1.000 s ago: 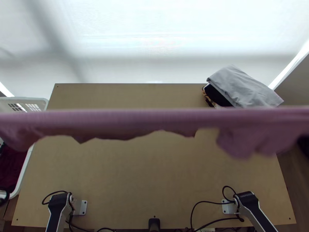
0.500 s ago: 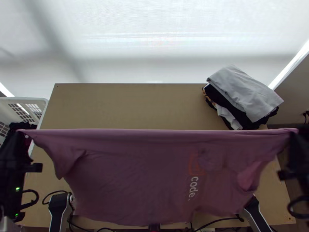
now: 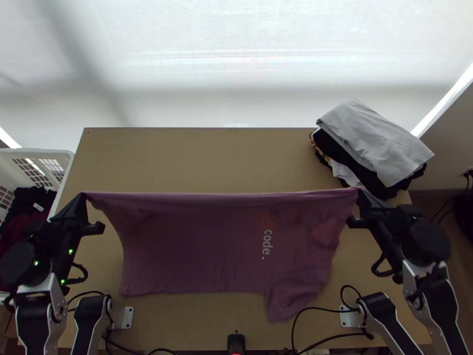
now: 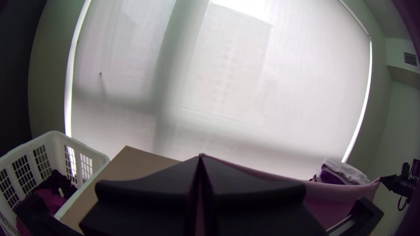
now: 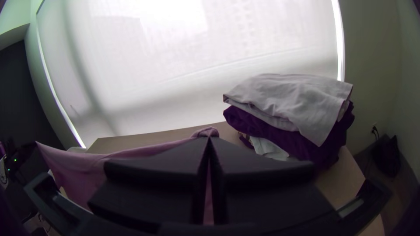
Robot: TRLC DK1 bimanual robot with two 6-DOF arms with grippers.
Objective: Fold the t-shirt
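Pink T-shirt stretched taut between two clamped grippers

At the left, the white laundry basket point(image 3: 36, 152) stands beside the table's edge, holding dark clothes point(image 3: 31, 204). Next, the left gripper point(image 3: 84, 196) has its fingers pressed together on one corner of the T-shirt point(image 3: 195, 254). From there the shirt's upper edge runs nearly straight across the wooden table point(image 3: 195, 160), the body hanging toward the near side, its lower edge uneven, with a flap dipping nearest the right arm. Open tabletop spans from that upper edge to the table's far edge. The right gripper point(image 3: 358, 191) is clamped on the opposite corner, near the folded clothes stack point(image 3: 378, 142) at the far right, so sideways room there is tight
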